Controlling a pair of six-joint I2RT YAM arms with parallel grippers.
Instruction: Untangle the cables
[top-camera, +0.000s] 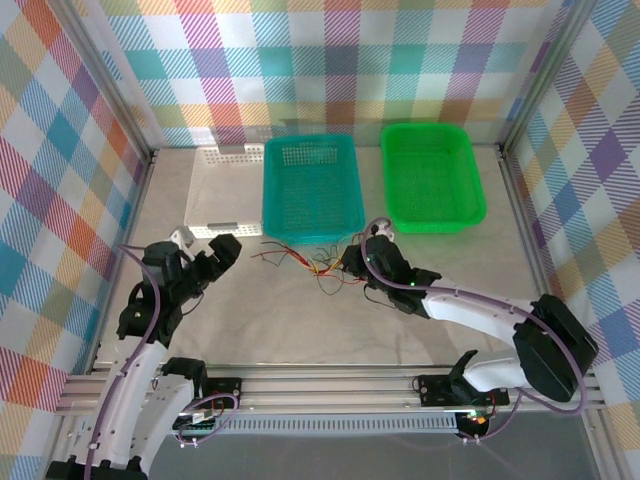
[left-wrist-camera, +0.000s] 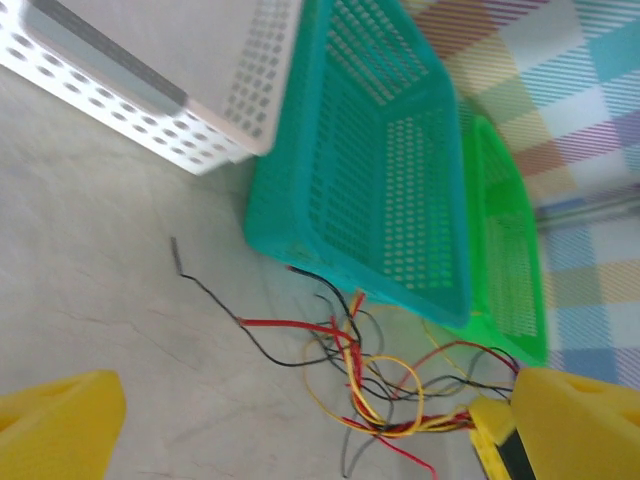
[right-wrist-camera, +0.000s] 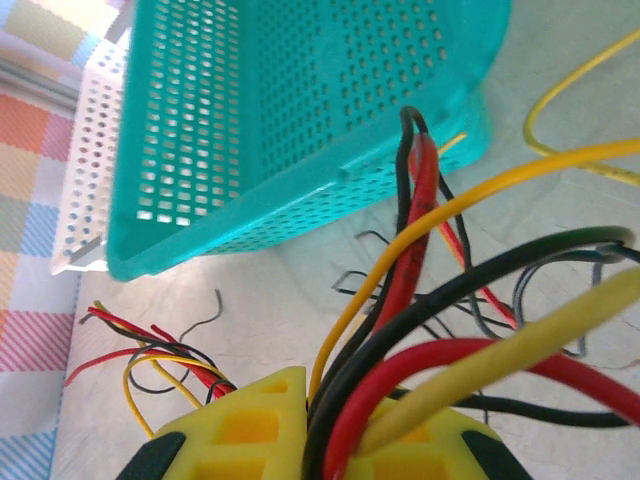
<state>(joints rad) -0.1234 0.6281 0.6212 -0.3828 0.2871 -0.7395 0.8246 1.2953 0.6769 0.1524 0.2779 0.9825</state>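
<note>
So the table (top-camera: 300, 320) has three baskets lined up along its far side: a white one (top-camera: 225, 185) on the left, a teal one (top-camera: 268, 190) in the middle and a green one (top-camera: 432, 226) on the right, white and teal pretty much touching

The right arm (top-camera: 480, 315) reaches from its base at the near right corner, low and long across the table toward the left, wrist ending just in front of the teal basket. The left arm (top-camera: 140, 340) is folded up more, elbow bent on the near left, forearm angled toward the far right, wrist sitting near the white basket's near corner

The left gripper (top-camera: 205, 250) is spread wide with nothing between its yellow fingers (left-wrist-camera: 55, 425), hanging over bare table a bit left of the mess. The right gripper (right-wrist-camera: 320, 420) is clamped down on a handful of strands, black, red and yellow ones poking out from between its tips

The cables (top-camera: 305, 262) are a loose tangle on the table right at the teal basket's near wall, between the two grippers, with one thin black strand (left-wrist-camera: 205, 285) trailing off toward the white basket
</note>
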